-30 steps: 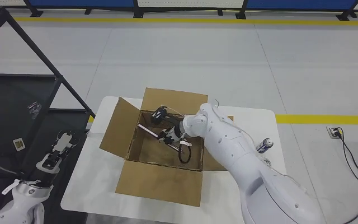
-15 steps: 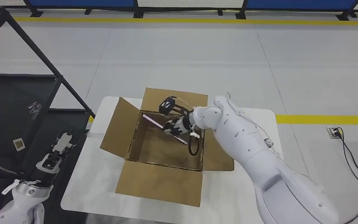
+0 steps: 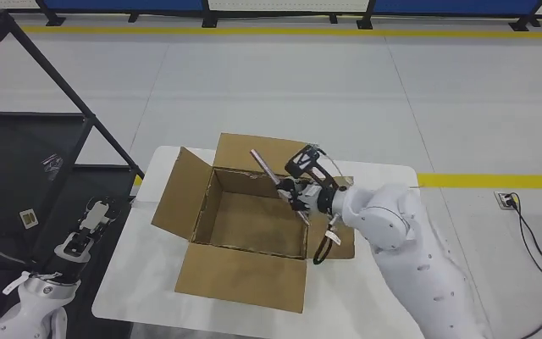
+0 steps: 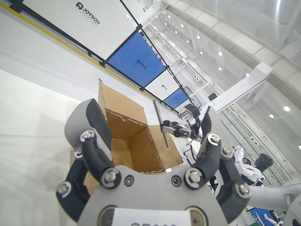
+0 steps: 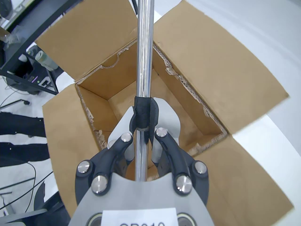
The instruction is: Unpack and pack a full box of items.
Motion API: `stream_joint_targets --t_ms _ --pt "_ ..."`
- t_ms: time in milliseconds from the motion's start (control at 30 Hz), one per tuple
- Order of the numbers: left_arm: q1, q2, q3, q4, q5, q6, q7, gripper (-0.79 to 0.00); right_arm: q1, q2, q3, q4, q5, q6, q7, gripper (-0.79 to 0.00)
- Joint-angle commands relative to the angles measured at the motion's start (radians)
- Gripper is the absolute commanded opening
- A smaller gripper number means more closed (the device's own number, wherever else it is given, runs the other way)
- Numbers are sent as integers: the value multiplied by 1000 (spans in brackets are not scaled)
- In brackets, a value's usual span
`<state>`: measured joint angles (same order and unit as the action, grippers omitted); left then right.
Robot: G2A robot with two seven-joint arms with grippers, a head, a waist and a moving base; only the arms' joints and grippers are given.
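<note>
An open cardboard box (image 3: pixel 246 254) stands on the white table (image 3: pixel 144 271) with its flaps spread; its inside shows bare cardboard. My right gripper (image 3: pixel 294 191) hangs above the box's right wall, shut on a shiny metal rod (image 3: pixel 268 169) near its middle. In the right wrist view the rod (image 5: pixel 145 48) runs up from the black pads (image 5: pixel 142 111) over the box (image 5: pixel 200 59). My left gripper (image 3: pixel 91 213) is off the table's left edge, and in its own view it (image 4: pixel 152 123) is open and holds nothing, facing the box (image 4: pixel 131 128) and the rod (image 4: pixel 161 123).
A black metal rack (image 3: pixel 51 169) stands left of the table, close to the left arm. The box's right flap (image 3: pixel 334 241) sticks out above the table under the right arm. Bare table shows in front of the box and to its left.
The right gripper has lifted the rod out of the box and carried it rightward, over the right wall. The left arm has stayed still.
</note>
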<state>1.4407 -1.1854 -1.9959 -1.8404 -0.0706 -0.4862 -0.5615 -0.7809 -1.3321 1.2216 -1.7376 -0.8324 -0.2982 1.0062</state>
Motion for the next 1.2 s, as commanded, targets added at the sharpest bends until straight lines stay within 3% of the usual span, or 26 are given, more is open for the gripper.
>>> stream_joint_targets --t_ms 0,267,500,933,1167 --pt "0 0 0 0 0 0 0 0 -121 13 81 -169 -24 22 -15 -785" --pt "0 0 0 0 0 0 0 0 -368 41 288 -387 -80 117 -86 -785" --pt "0 0 0 0 0 0 0 0 -528 49 412 -479 -99 258 -128 -785" --pt "0 0 0 0 0 0 0 0 -537 49 410 -474 -106 261 -138 -785" --pt "0 0 0 0 0 0 0 0 -503 53 412 -319 -99 324 -131 -785"
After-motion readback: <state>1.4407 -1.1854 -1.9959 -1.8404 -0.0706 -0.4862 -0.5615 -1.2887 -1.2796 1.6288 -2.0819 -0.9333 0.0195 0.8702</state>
